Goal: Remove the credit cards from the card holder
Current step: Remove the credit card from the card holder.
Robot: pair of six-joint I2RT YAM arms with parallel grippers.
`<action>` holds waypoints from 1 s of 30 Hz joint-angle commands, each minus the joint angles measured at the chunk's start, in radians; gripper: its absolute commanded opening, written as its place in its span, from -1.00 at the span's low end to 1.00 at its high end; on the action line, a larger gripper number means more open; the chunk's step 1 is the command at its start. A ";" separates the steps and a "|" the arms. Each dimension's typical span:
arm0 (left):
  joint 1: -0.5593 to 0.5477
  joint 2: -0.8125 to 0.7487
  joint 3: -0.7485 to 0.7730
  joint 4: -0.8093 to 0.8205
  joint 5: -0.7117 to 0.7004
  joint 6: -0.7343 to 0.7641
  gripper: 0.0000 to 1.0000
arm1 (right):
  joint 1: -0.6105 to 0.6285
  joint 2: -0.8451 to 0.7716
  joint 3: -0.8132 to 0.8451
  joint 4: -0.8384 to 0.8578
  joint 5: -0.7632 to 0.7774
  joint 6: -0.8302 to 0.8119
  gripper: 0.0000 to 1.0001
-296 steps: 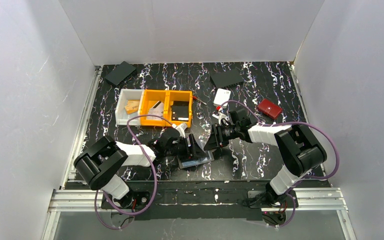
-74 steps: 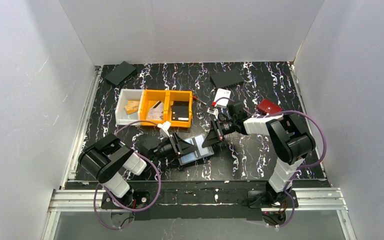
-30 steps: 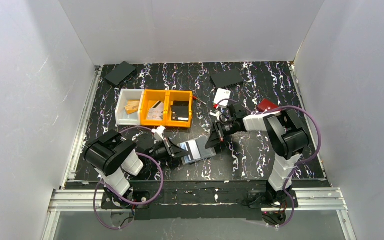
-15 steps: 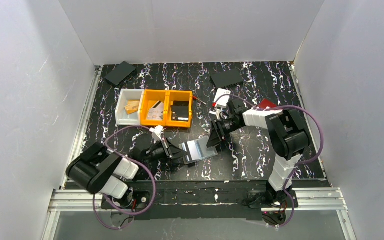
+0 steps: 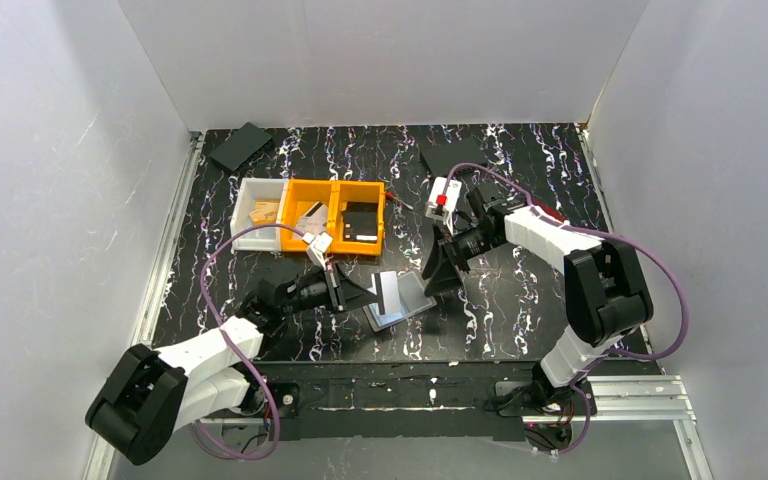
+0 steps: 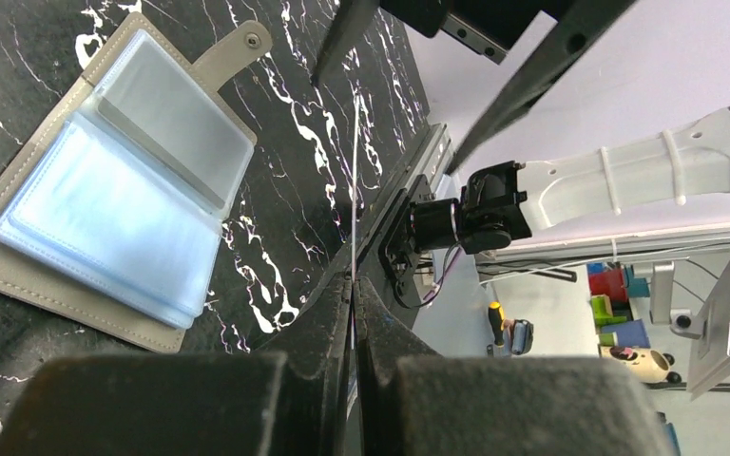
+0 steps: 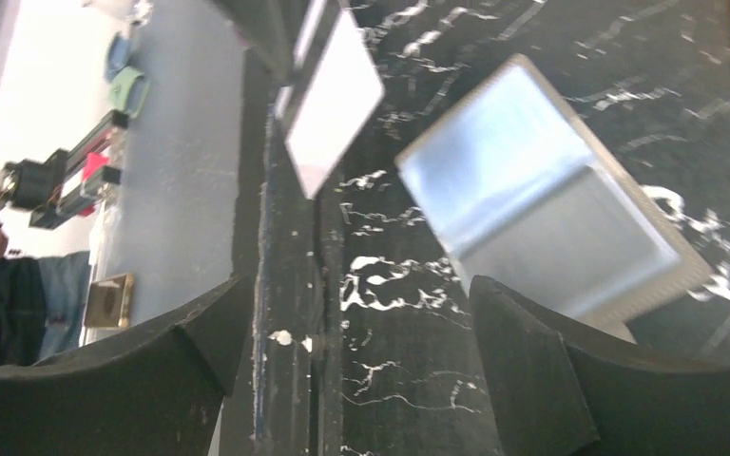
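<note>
Right gripper opened, card holder lying diagonally

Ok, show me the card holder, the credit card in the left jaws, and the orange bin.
card holder [image 6: 105, 214]: left wrist view, clear inner sleeve
credit card [image 7: 335, 95]: right wrist view, flat white face
orange bin [image 5: 332, 210]: top view, middle divider

White walls, black marbled tabletop
</note>
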 commanded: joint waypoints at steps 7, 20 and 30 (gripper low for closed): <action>-0.061 0.068 0.148 -0.087 0.019 0.085 -1.00 | 0.008 0.050 0.049 -0.304 -0.283 -0.321 0.85; -0.149 0.150 0.241 -0.085 -0.051 0.089 -1.00 | 0.011 0.118 0.103 -0.461 -0.310 -0.415 0.74; -0.190 0.228 0.298 -0.078 -0.074 0.090 -1.00 | 0.016 0.122 0.115 -0.460 -0.321 -0.389 0.21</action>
